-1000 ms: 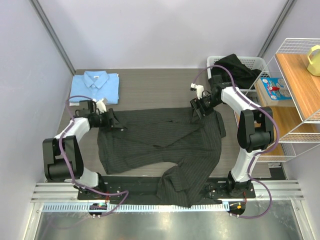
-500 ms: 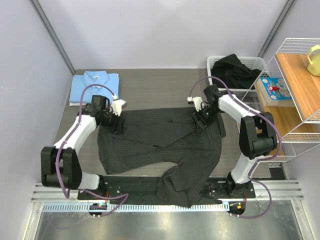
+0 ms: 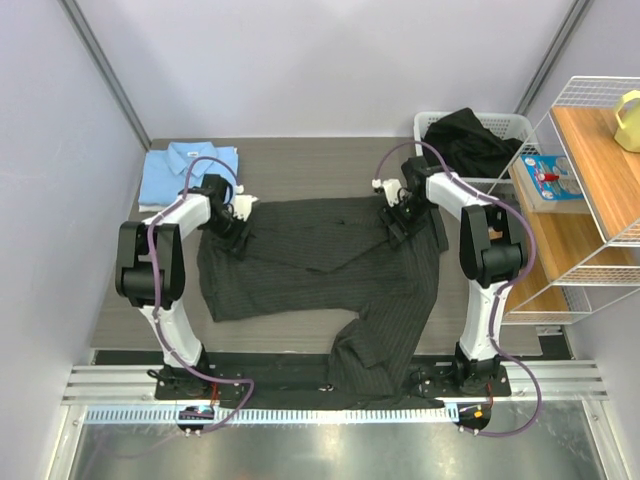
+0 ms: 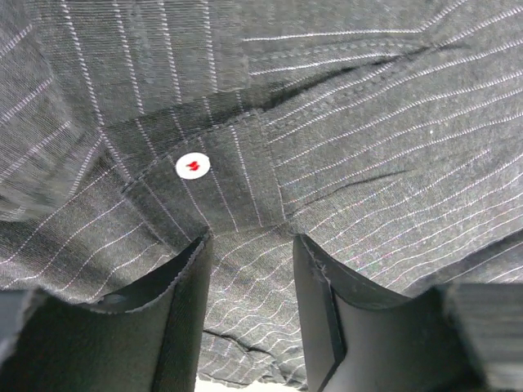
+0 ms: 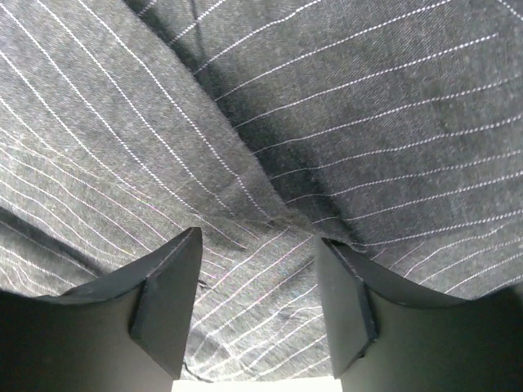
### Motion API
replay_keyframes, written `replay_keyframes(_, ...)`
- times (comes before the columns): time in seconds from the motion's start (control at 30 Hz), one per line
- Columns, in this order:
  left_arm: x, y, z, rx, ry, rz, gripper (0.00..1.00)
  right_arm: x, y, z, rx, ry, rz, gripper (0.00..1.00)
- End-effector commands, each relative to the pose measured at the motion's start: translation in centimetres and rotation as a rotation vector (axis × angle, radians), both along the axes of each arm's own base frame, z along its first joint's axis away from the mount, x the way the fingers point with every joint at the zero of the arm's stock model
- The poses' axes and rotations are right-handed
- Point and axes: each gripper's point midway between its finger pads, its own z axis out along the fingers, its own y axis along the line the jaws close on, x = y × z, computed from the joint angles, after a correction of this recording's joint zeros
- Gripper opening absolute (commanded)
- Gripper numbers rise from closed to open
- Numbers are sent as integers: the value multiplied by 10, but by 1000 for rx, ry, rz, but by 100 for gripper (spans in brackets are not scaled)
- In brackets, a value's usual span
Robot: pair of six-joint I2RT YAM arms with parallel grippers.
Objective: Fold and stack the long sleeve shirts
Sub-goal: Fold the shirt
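Pointing downward, left gripper (image 3: 240, 226) and right gripper (image 3: 396, 224) touch pinstriped shirt (image 3: 300, 272).

I see even, bright overhead light, soft shadows; glare on the brushed steel strip (image 3: 320, 450) at 6 o'clock.

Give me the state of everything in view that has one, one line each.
pinstriped shirt: partly folded on the table, one sleeve trailing over the near edge.
light blue shirt: folded, far left corner.
left pincer: on the pinstriped shirt, fabric between the fingers, grip unclear.
right pincer: same, on the shirt's right side, grip unclear.
dark garment: heaped in the basket.
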Motion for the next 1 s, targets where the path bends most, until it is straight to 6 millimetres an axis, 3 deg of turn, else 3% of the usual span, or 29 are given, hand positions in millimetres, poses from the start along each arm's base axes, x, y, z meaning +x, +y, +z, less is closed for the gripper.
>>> replay_keyframes(0.0,8,-4,23,-43,-59,-64,48,26,-2,26,7,-99,55,65)
replay_keyframes(0.1,-20,-26,54,-178,-82,-175,53,-9,4,60,81,-103,174,72)
replay_keyframes(0.13,-26,-29,75,-194,-146,-218,55,-23,2,84,94,-150,211,73)
replay_keyframes(0.2,-51,-36,85,-251,-150,-276,57,-62,-3,85,106,-134,296,74)
replay_keyframes(0.23,-64,-37,96,-254,-169,-297,58,-79,-8,102,96,-195,385,74)
replay_keyframes(0.27,-77,-36,94,-256,-167,-331,58,-106,-13,88,99,-146,424,74)
replay_keyframes(0.33,-96,-38,103,-270,-183,-377,58,-152,-22,81,91,-130,553,73)
replay_keyframes(0.43,-119,-37,99,-263,-171,-424,58,-194,-27,61,30,-122,684,71)
replay_keyframes(0.47,-126,-38,94,-263,-162,-445,58,-204,-19,55,13,-125,753,71)
replay_keyframes(0.77,-141,-28,86,-183,-210,-468,58,-232,-11,-5,-158,-113,863,64)
replay_keyframes(0.9,-148,-15,74,-113,-209,-513,58,-221,-7,-15,-200,-163,864,66)
replay_keyframes(0.97,-155,-8,67,-83,-189,-536,58,-223,-7,-20,-212,-152,854,61)
